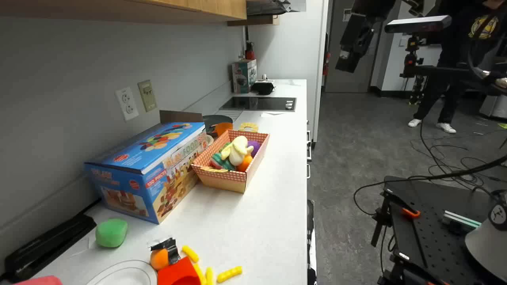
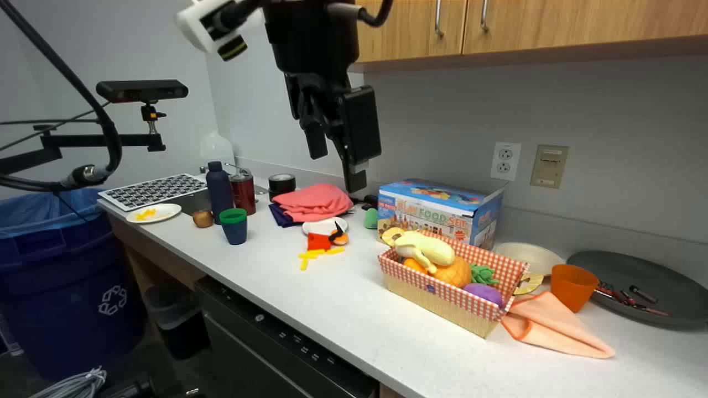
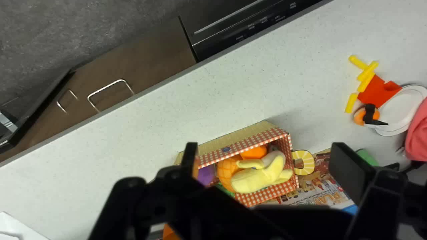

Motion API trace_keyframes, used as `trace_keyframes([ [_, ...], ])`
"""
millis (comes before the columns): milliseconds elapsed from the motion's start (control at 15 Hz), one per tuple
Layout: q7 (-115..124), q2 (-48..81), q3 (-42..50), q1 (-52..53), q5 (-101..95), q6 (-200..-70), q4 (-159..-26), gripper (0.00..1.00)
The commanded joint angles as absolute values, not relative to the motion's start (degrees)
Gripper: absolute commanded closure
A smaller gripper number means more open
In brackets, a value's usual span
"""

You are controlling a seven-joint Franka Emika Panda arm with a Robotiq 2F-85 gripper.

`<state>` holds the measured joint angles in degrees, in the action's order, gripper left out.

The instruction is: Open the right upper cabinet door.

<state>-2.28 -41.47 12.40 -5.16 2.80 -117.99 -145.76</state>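
The white counter [image 2: 343, 298] ran beneath the right upper cabinet door [image 2: 586, 22], which was closed and flush with the neighbouring door [image 2: 401, 38]. Its visible part stretched longest sideways (the top was cut off, so the true long axis could not be established). In that exterior view the door lay up and to the picture's right of the gripper [image 3: 268, 165], which hung pointing down, well apart from it on the room side. The upright metal handle [image 2: 484, 15], at the door's inner lower corner, was judged the target; reaching it appeared to call for a rise and a turn toward the cabinet. The fingers [image 3: 350, 173] were spread wide, holding and touching nothing; the toy banana [image 3: 253, 178] seen between them lay well below.
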Motion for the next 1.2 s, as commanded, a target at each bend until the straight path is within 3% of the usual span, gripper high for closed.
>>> trace_keyframes([
  [0,-2.92,-41.20,11.55,-6.22,3.56,-117.77,-145.59,0.00],
  [1133,-4.99,-41.00,11.72,-5.79,3.45,-121.84,-145.75,0.00],
])
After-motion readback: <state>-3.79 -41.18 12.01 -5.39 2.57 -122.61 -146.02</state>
